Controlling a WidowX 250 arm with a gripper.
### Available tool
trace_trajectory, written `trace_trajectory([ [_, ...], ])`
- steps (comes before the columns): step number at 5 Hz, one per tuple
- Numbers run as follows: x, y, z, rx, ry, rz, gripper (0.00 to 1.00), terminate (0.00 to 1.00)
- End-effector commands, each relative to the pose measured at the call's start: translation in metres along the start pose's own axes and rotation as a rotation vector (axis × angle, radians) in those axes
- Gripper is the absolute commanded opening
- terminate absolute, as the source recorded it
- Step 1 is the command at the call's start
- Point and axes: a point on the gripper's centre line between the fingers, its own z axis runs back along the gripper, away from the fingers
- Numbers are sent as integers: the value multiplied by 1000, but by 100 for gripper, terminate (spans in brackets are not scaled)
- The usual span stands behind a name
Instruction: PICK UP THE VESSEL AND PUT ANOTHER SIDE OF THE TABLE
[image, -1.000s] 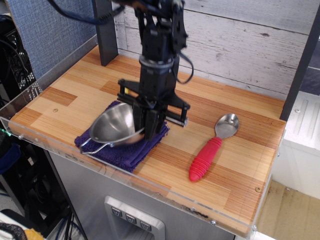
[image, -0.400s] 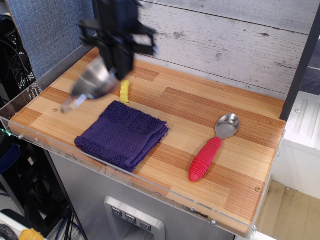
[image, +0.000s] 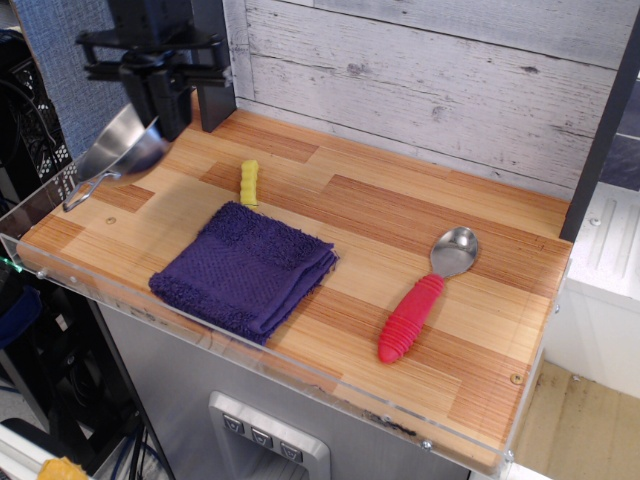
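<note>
The vessel (image: 122, 148) is a shiny steel bowl with a wire loop handle (image: 82, 190). It hangs tilted over the far left edge of the table (image: 400, 215). My black gripper (image: 163, 115) is shut on the bowl's right rim and holds it above the wood, at the table's back left. The fingertips are partly hidden behind the bowl.
A folded purple towel (image: 245, 268) lies at the front left. A small yellow piece (image: 249, 182) lies behind it. A red-handled metal spoon (image: 425, 298) lies at the right. A dark post (image: 212, 60) stands at the back left. A clear acrylic rim (image: 60, 180) runs along the left edge.
The gripper lifted the bowl off the purple towel and carried it back and to the left, now over the table's far left edge. Towel and spoon have not moved.
</note>
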Motion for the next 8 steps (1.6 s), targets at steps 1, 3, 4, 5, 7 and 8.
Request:
trace_trajectory([
  [1,9,29,-22,68,23,30,0,0],
  [3,29,16,-43,101,24,34,0,0],
  [4,35,2,-52,99,34,13,0,0],
  [5,35,-8,-52,79,16,-3,0,0],
  [7,28,-16,-46,38,-3,10,100,0],
  [8,22,-18,-45,36,9,15,100,0],
])
